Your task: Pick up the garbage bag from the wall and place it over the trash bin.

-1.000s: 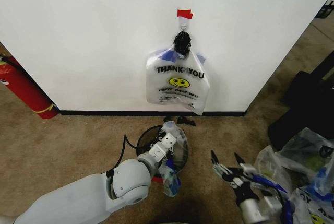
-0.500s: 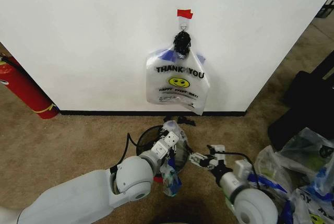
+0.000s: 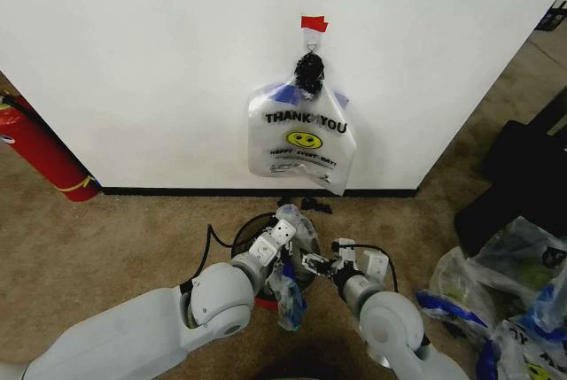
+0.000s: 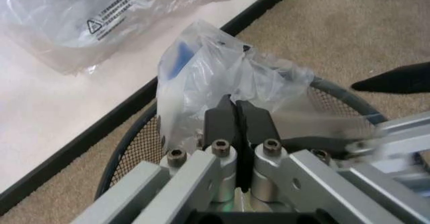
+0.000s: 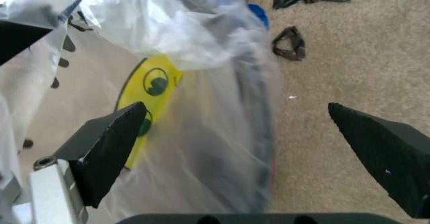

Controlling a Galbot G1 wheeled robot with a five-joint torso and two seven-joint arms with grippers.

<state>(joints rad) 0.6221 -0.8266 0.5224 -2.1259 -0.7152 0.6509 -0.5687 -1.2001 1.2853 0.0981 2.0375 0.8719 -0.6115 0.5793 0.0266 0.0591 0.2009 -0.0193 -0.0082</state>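
The garbage bag [image 3: 288, 298], clear crinkly plastic with blue patches, hangs over the near side of the trash bin [image 3: 244, 236], a black wire-mesh basket with a red base. My left gripper [image 3: 285, 223] is above the bin, and in the left wrist view it [image 4: 235, 108] is shut on a bunched fold of the bag [image 4: 215, 73] over the mesh rim [image 4: 134, 153]. My right gripper [image 3: 317, 258] is at the bin's right side, next to the bag. In the right wrist view it [image 5: 235, 107] stands wide open with the bag's plastic [image 5: 201, 43] between its fingers; a yellow print shows there.
A whitish "THANK YOU" bag [image 3: 301, 136] hangs on the white wall from a hook under red tape [image 3: 313, 23]. A red fire extinguisher [image 3: 40, 154] stands at the left. Black furniture [image 3: 523, 176] and heaped clear bags [image 3: 505, 265] crowd the right. Black scraps [image 3: 306, 205] lie by the baseboard.
My right arm has swung in from the lower right, bringing its open gripper up against the bag at the bin. The left gripper has held its place on the bag.
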